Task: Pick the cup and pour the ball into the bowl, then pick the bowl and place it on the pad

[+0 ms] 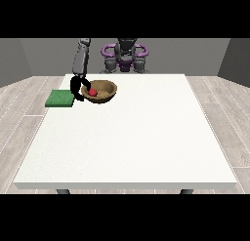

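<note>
White table (132,137) fills most of the view, robot (125,54) at 12 o'clock behind its far edge.

Bowl (100,92): brown, wooden look, upright on the table near the far left corner, about 11 o'clock from table centre. Looks level, though its left rim is partly covered by the hand. Cannot tell if the bowl is resting on the table or just lifted off it.

Ball (93,91): red, inside the bowl, toward its left side, at roughly 9 o'clock from bowl centre, close to the hand.

Pad (60,98): green, flat square on the table's left edge, at 9 o'clock from the bowl. Gap between pad and bowl, the hand sits in it. Bowl is not on the pad.

Hand at the view's left (78,87): black, on a grey arm coming down from 12 o'clock. It is at the bowl's left rim, touching or overlapping it. A dark finger or thumb curves over the rim toward the ball; the rest hangs down outside the bowl wall, next to the pad's right edge. Reads as curled round the rim, holding the bowl.

Hand at the view's right: not visible.

No cup in view.
</note>
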